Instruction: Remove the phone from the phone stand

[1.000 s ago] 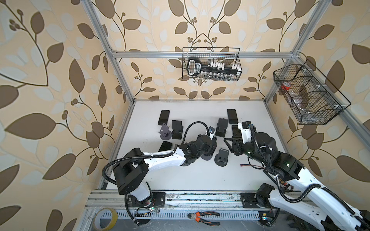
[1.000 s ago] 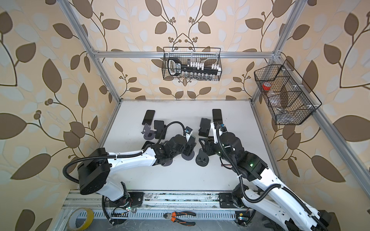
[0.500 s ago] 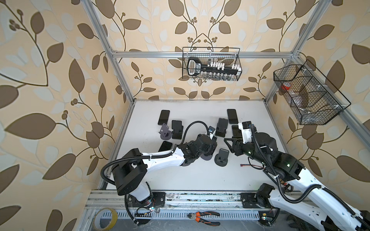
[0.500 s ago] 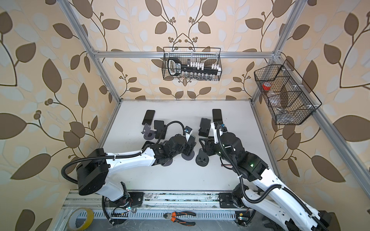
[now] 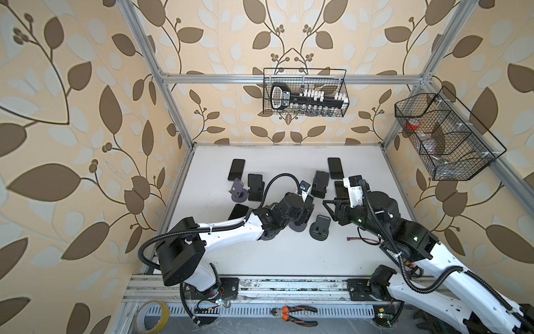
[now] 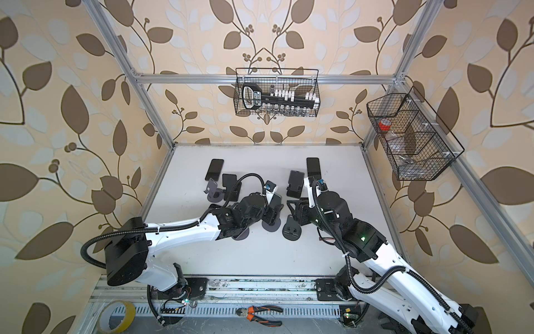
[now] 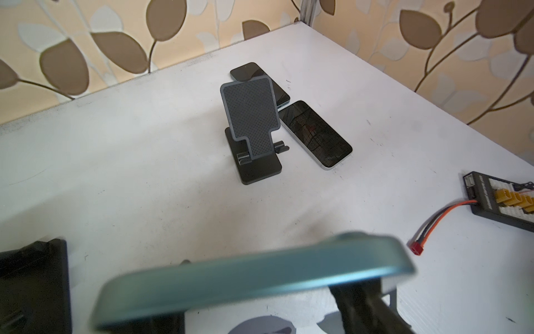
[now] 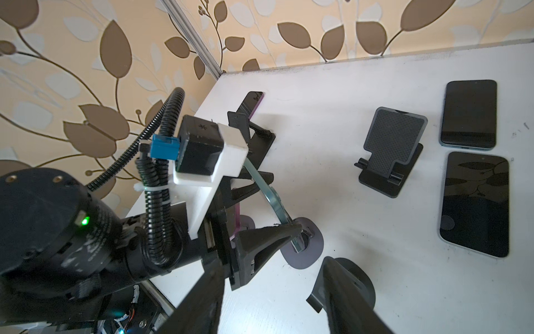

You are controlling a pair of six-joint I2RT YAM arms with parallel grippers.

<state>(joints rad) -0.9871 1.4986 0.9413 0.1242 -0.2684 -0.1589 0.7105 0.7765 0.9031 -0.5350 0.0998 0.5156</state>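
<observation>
Phone [image 8: 271, 202] mid-frame clamped in L jaws, tilted, lower edge apparently on stand [image 8: 316, 245]; R jaws part open, empty. Left: lift clear.

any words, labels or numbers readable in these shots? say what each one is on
No text here can be read.
Label on the black tool in the wire basket: too small and blurred.
White print on the black connector board: blurred, unreadable.
</observation>
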